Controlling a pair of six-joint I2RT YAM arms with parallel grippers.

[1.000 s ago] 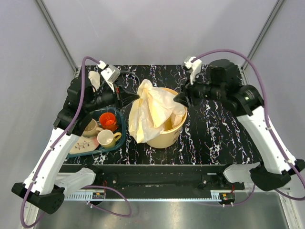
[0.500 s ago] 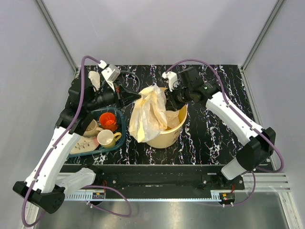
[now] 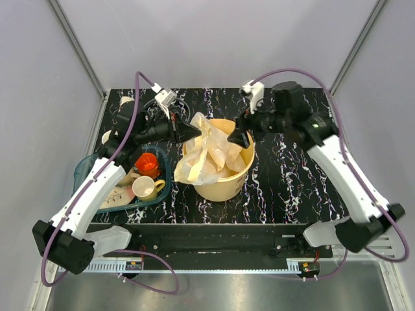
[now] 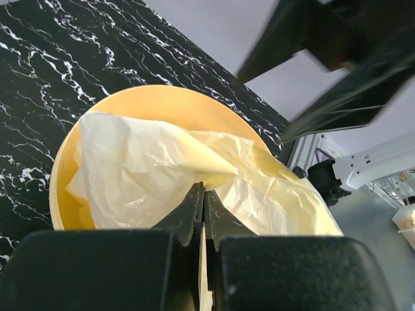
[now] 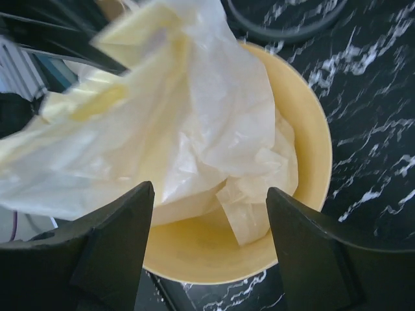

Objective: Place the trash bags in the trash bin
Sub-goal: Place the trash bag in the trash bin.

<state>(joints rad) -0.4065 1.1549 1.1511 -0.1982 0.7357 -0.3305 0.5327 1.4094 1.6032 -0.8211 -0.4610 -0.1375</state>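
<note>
My left gripper [image 3: 190,131] is clamping the bags [image 3: 207,152] at centre frame. They are sitting lower in the bin [image 3: 224,188] than a moment ago. My right gripper [image 3: 233,138] is hovering spread wide, and one flap is draping outside the rim.

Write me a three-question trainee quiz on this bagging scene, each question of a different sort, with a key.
1. True or false: the right pincer is open over the trash bin.
2. The trash bag lies: A) wholly inside the bin; B) partly in the bin, with part draped over its rim; C) wholly outside it.
3. Which pincer is shut on the trash bag?

Key:
1. True.
2. B.
3. The left pincer.
</note>
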